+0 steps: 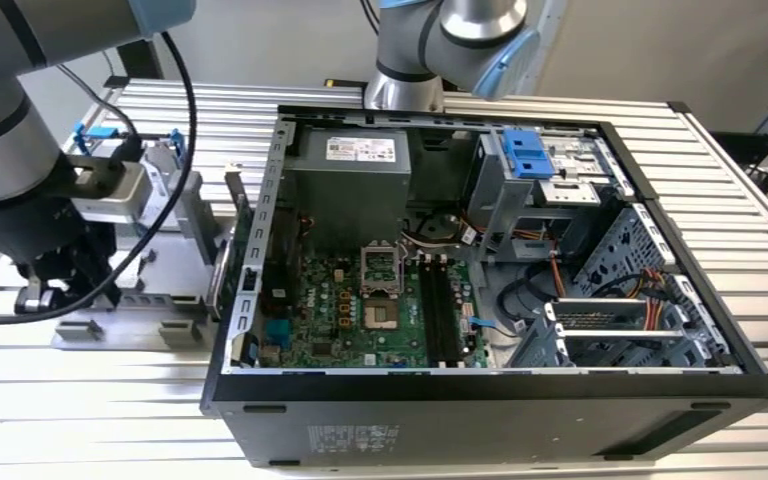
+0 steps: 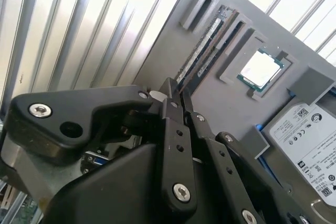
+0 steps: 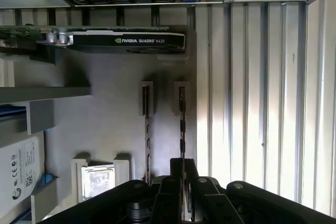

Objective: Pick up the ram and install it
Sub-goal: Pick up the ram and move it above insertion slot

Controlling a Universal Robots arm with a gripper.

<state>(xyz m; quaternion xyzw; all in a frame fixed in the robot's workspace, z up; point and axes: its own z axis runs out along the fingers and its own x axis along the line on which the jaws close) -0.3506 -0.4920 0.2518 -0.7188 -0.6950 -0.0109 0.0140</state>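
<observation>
Over the flat grey slotted tray (image 1: pixel 131 318), in the exterior view, find the black two-finger gripper (image 1: pixel 71 290) set low above the tray.

In the second wrist view, see the ram (image 2: pixel 202 48), a thin dark circuit-board stick, held on edge above the slot nearest the tray's edge, with its long axis pointing straight ahead of the gripper (image 2: pixel 176 90).

In the first wrist view, read the jaws as closed on the ram's (image 3: pixel 182 124) near end, with the stick already lifted from the tray (image 3: pixel 115 129).
</observation>
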